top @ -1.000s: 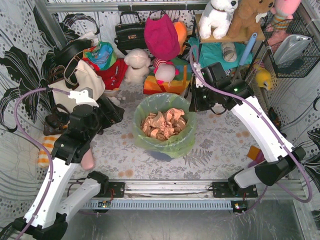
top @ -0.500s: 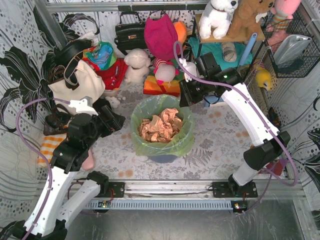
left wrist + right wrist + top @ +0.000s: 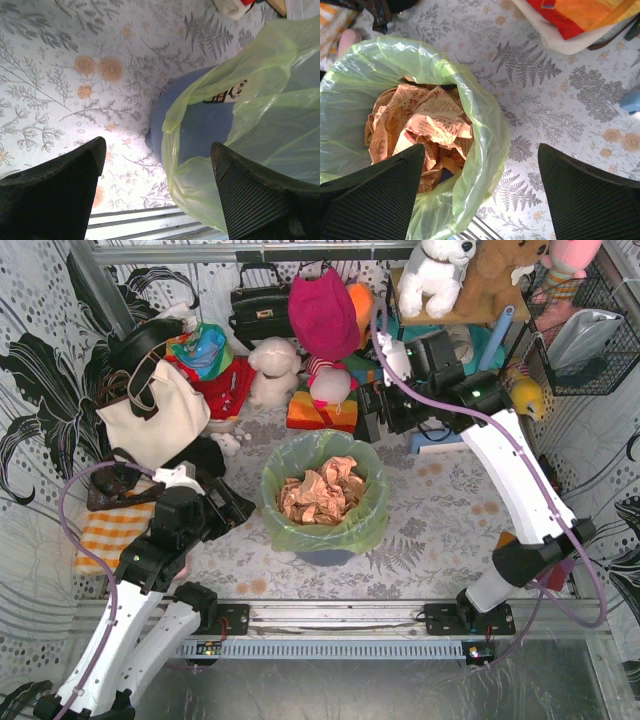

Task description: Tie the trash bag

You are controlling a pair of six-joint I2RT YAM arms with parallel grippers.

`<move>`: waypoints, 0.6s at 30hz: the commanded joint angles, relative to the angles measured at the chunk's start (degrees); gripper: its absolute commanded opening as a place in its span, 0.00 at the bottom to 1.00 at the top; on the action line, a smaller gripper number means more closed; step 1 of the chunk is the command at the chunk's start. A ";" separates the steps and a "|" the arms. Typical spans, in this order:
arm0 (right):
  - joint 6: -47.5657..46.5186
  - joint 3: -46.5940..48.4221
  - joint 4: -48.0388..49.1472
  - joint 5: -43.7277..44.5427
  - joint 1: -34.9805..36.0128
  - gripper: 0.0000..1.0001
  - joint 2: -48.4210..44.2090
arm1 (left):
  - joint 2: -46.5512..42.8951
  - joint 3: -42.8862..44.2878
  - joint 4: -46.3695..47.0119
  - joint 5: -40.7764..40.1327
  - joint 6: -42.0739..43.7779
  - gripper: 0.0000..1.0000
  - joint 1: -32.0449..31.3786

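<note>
At mid-table: two grippers standing off an untied trash bag [image 3: 345,528], approach step.
Right gripper [image 3: 480,156]: jaws wide apart, empty, hovering toward the table's far edge, above the bag's far-right rim. Left gripper [image 3: 156,162]: jaws likewise apart, empty, low beside the bag's left flank, about midway between the far and near edges. The bag lines a round blue bin [image 3: 200,125], its mouth open and its rim folded down over the bin's lip; crumpled tan paper [image 3: 322,490] fills it. Judged: no gathering begun. The next move calls for each gripper to pinch the thin film at opposite sides of the rim, lift it clear of the lip and draw both sides together.
</note>
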 commanded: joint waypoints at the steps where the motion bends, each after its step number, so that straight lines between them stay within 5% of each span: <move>1: 4.49 -1.79 2.48 5.03 -0.28 0.94 -7.43 | -2.18 -1.89 4.02 4.76 -1.58 0.94 -0.29; 18: 10.51 -10.04 5.24 11.48 -0.28 0.95 -18.30 | -2.62 -13.06 15.24 5.13 -9.66 0.82 -0.38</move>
